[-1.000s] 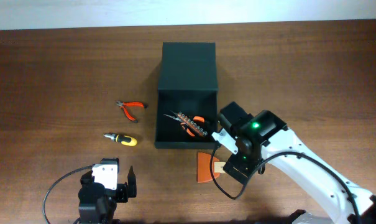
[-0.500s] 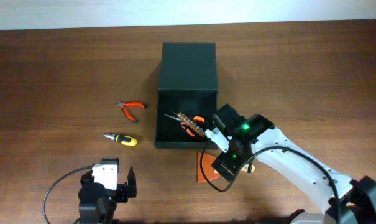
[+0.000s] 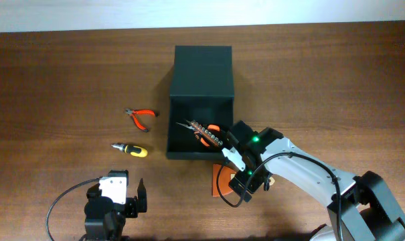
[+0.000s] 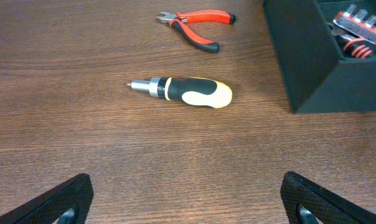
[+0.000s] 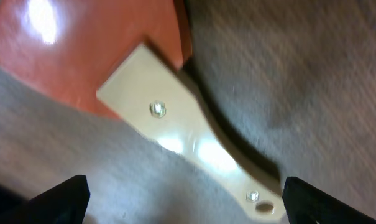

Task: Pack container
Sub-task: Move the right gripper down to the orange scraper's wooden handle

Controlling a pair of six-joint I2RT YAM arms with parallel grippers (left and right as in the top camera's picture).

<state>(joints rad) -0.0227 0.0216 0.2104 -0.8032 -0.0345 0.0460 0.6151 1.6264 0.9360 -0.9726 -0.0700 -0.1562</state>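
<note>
Container (image 3: 203,70): sitting open mid-desk (image 3: 68,73), lid flap lying back, tools resting inside. Right claw (image 5: 184,202): hanging close over an orange-bladed scraper (image 5: 156,118) just beside its front wall, fingers spread apart. Left claw (image 4: 188,199): hanging low, likewise spread apart, facing 1 screwdriver (image 4: 188,92).

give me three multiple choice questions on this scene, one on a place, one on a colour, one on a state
1. The screwdriver lies: A left of the box; B inside it; C right of it.
2. The handles of the pliers near the screwdriver are: A blue; B red; C green.
3. The box is: A shut; B upside down; C open.

Answers: 1 A, it lies outside the box's left wall. 2 B, red shows in both the overhead and left wrist views. 3 C, its inside shows from above.
</note>
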